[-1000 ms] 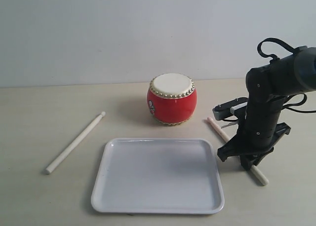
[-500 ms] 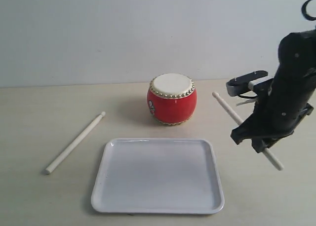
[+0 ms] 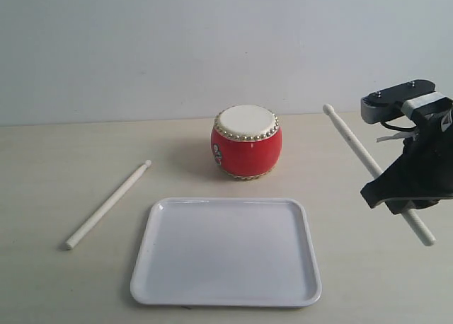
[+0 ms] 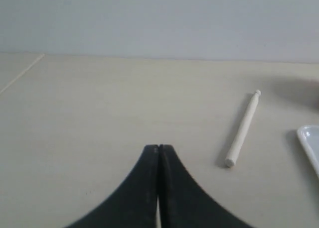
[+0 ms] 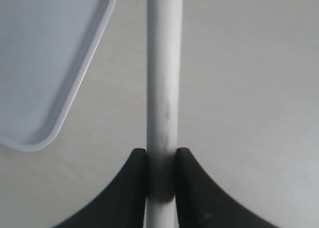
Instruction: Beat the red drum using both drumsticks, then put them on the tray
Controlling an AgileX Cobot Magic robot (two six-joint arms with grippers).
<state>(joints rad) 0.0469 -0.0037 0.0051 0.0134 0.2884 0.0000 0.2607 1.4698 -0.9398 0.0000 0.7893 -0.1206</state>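
R gripper (image 5: 162,154): black jaws clamped on slim cream-white drumstick (image 3: 350,138); stick off table, tip up.
L gripper (image 4: 158,149): jaws pressed together, nothing between.
Second cream-white drumstick (image 3: 107,204): flat on beige tabletop (image 3: 56,161), left of flat white plastic tray (image 3: 226,253).
Small red barrel drum (image 3: 246,151): upright behind tray; no sticks in tray.
Progress: early, by the look; 2nd stick ungrasped, beating & tray placement pending.

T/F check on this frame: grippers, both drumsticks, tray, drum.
1. The right gripper is shut on the held drumstick. True.
2. The loose drumstick lies on the tray. False: it lies on the table, left of the tray.
3. The left gripper is open. False: its jaws are shut on nothing.
4. The held drumstick's tip touches the red drum. False: it is in the air, right of the drum.
5. Nothing lies in the tray. True.
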